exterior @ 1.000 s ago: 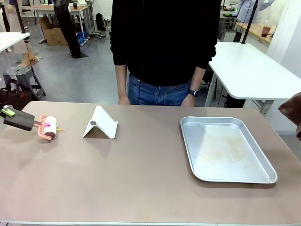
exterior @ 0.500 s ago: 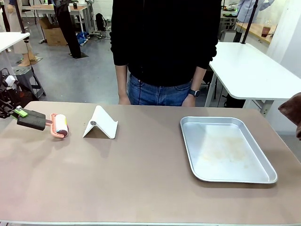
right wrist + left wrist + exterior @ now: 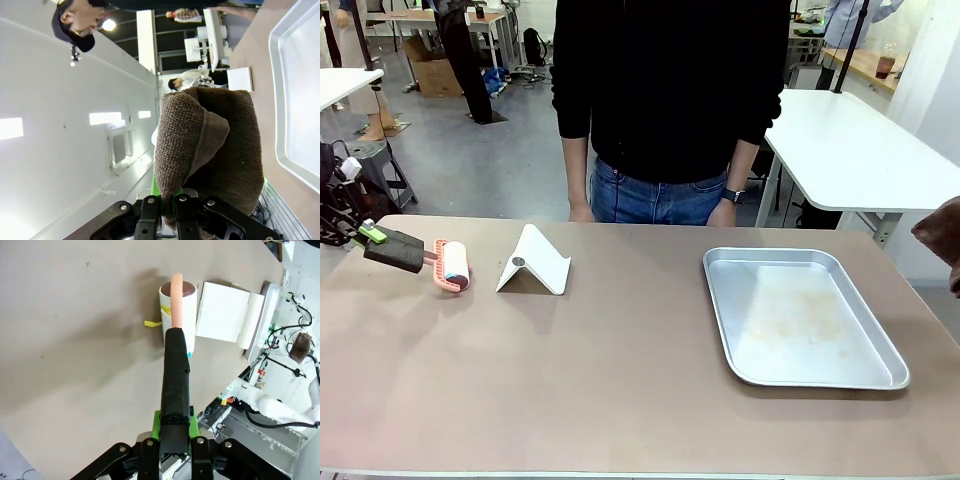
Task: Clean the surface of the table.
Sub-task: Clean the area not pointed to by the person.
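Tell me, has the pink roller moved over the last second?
Yes. The pink roller has moved rightward across the table, closer to the white folded stand, which stayed put.

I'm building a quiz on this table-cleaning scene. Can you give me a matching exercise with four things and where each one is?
Things:
1. lint roller
2. white stand
3. metal tray
4. brown towel

Places:
A. gripped in the right hand
B. lying flat on the right half of the table
C. gripped by its pink handle in the left hand
D. standing like a tent, left of the table's centre

Pairs: 1-C, 2-D, 3-B, 4-A
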### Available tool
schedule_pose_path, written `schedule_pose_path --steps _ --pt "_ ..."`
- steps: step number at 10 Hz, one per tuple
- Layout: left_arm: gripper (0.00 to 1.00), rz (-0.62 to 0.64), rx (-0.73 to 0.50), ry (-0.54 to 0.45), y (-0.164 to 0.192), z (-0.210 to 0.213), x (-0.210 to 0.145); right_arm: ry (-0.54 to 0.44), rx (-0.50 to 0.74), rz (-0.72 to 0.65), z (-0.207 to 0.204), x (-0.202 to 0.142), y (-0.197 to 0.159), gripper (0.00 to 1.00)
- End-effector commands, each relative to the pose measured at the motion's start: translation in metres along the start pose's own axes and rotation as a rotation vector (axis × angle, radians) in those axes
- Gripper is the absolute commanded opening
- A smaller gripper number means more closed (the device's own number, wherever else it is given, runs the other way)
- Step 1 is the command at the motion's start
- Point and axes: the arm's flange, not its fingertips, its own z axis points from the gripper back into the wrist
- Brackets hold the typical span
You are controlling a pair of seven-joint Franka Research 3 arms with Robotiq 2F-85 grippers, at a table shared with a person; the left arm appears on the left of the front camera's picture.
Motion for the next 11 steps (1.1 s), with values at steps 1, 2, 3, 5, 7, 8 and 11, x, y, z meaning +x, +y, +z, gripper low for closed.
schedule_pose_path --steps 1,2,3,5,7,8,11 --pt "0.03 0.026 -0.043 0.018 -0.007 0.005 0.005 0.007 0.014 0.004 0.0 -0.001 0.004 0.0" --pt "0.03 0.028 -0.064 0.011 -0.008 0.011 0.004 0.007 0.014 0.004 0.0 -0.001 0.004 0.0" --pt "0.03 0.022 -0.102 -0.002 -0.011 0.022 0.002 0.007 0.014 0.004 0.0 -0.001 0.004 0.0" --pt "0.03 -0.034 -0.192 -0.04 -0.027 0.057 -0.016 0.007 0.014 0.004 0.0 -0.001 0.004 0.0" --pt "0.03 -0.069 -0.241 -0.044 -0.034 0.087 -0.037 0.007 0.014 0.004 0.0 -0.001 0.004 0.0" --pt "0.03 -0.075 -0.258 -0.042 -0.031 0.096 -0.046 0.007 0.014 0.004 0.0 -0.001 0.004 0.0" --pt "0.03 -0.037 -0.268 -0.079 0.0 0.112 -0.062 0.007 0.014 0.004 0.0 -0.001 0.004 0.0"
